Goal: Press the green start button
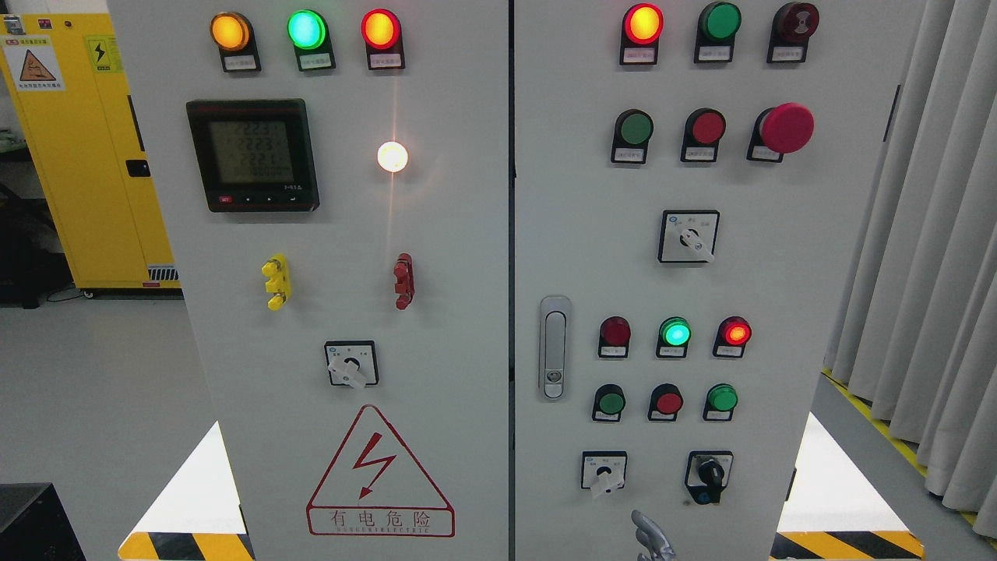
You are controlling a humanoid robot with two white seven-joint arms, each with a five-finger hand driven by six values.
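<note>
A grey control cabinet [467, 327] fills the head view. On its right door, a dark green push button [635, 128] sits in an upper row beside a red button [708, 127] and a red mushroom stop [787, 128]. A lower row holds a green button [611, 403], a red button [668, 403] and a brighter green button [722, 398]. Above that row a green lamp [675, 333] glows. Only a silver tip of my right hand [650, 538] shows at the bottom edge, below the lower buttons and touching none of them.
The left door carries a meter [252, 154], lit lamps, a rotary switch [350, 364] and a red hazard triangle [379, 471]. A door latch [554, 347] and more rotary switches are on the right door. A yellow cabinet [86, 148] stands far left, grey curtains [927, 234] to the right.
</note>
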